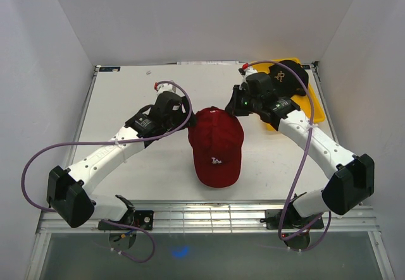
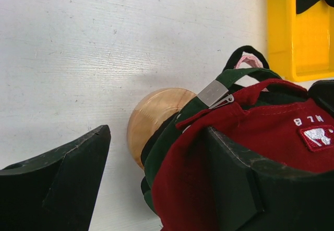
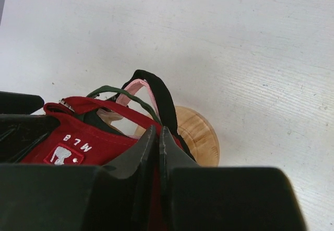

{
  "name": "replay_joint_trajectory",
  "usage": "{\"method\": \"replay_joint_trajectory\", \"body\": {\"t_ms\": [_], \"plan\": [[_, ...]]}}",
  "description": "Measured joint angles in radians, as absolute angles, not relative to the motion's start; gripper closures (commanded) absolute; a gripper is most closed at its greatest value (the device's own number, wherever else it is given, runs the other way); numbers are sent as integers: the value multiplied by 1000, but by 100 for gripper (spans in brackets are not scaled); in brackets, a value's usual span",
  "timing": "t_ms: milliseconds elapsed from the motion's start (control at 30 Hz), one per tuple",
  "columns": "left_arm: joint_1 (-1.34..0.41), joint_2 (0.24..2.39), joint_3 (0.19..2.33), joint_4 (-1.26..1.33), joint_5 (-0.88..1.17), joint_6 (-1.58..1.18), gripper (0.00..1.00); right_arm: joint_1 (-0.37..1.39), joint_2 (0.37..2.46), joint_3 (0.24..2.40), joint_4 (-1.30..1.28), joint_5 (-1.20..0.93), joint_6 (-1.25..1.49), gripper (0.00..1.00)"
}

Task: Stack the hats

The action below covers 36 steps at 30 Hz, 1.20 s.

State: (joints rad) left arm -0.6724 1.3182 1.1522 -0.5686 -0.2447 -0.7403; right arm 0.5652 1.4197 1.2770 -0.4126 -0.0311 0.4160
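A red cap (image 1: 216,145) with a pale logo tops a stack at the table's middle, brim toward me. Under it the left wrist view shows a dark green cap (image 2: 159,150), a pink strap (image 2: 249,60) and a black strap (image 2: 245,50) over the wooden stand (image 2: 152,113). My left gripper (image 1: 185,117) is open at the stack's back left; its jaws straddle the red cap's rear edge (image 2: 156,133). My right gripper (image 1: 235,106) is at the back right, shut on the red cap's rear fabric (image 3: 158,132). Another black cap (image 1: 289,78) lies in the yellow tray.
The yellow tray (image 1: 310,106) sits at the back right, behind my right arm, and shows in the left wrist view (image 2: 302,38). The wooden stand's base (image 3: 201,137) rests on the white table. White walls close in the table on three sides.
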Motion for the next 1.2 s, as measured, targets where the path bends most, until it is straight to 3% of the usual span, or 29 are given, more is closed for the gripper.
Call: {"method": "replay_joint_trajectory", "body": {"t_ms": [300, 400, 733, 1067, 1200], "plan": [[-672, 1318, 1152, -579, -253, -736, 18, 543, 1394, 1288, -441, -13, 411, 55], [-672, 1318, 1153, -599, -258, -728, 18, 537, 1377, 1302, -470, 4, 407, 48], [-672, 1319, 1155, -659, -266, -718, 19, 523, 1286, 1328, -545, 20, 404, 46], [-672, 1327, 1179, -688, -266, -714, 19, 523, 1192, 1221, -508, -160, 439, 38], [-672, 1335, 1182, -689, -266, -715, 19, 523, 1194, 1156, -495, -200, 459, 42]]}}
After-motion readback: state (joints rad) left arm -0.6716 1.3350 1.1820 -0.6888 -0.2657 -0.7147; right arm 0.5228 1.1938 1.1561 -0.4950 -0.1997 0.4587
